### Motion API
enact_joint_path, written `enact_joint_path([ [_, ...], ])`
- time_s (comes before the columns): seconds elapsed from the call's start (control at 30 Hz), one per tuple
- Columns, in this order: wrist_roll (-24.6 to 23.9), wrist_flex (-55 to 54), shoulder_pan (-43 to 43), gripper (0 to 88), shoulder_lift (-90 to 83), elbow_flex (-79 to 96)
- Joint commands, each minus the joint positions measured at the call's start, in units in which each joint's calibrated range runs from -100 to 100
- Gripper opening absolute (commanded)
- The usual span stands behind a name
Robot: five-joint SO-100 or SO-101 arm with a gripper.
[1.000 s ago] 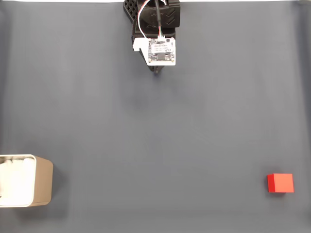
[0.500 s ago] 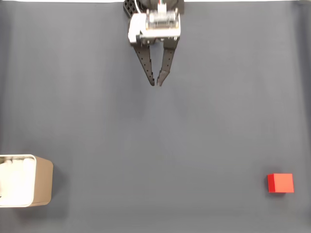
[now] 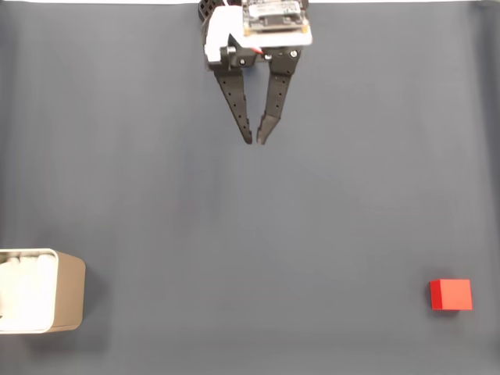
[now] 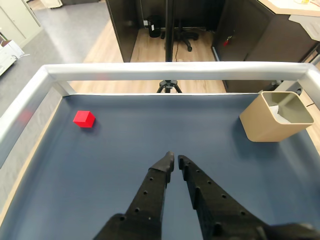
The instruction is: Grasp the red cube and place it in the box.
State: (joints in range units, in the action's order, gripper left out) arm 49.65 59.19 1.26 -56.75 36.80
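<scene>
1. Red cube (image 4: 84,119) first, since it is my target: from my wrist view it sits on the blue-grey table (image 4: 150,145) toward the far left, close to the left edge rail, resting flat and alone.
2. Nearest to my wrist camera is the gripper (image 4: 173,161), two black perforated fingers reaching forward over the middle of the table; their tips are nearly pressed together with a thin gap between them, and nothing is pinched.
3. Beyond the gripper and off to the right in the wrist view stands the box (image 4: 274,116), tan with a pale inside, upright near the far right corner of the table.
4. Cube and box are well apart, on opposite sides, with the gripper between them and nearer to me.
5. Past the table runs a silver rail (image 4: 175,70), and behind it a wooden floor (image 4: 150,50) with dark furniture.
6. In my fixed view from above, the gripper (image 3: 256,140) hangs at the top centre, fingertips almost meeting, well away from both things.
7. There the red cube (image 3: 451,294) lies at the lower right and the box (image 3: 69,291) at the lower left edge, partly cut off by the frame.
</scene>
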Motion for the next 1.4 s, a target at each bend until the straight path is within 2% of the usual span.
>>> enact_joint_path([
  [0.0, 0.59, 0.4, 1.65, 0.0, 3.29, -5.96],
  [0.37, 0.88, 0.65, 8.11, 0.0, 11.08, -15.36],
  [0.87, 1.47, 0.07, 18.41, 1.0, 17.58, -19.55],
  [1.37, 2.98, -6.24, 22.46, 1.1, 31.54, -26.03],
])
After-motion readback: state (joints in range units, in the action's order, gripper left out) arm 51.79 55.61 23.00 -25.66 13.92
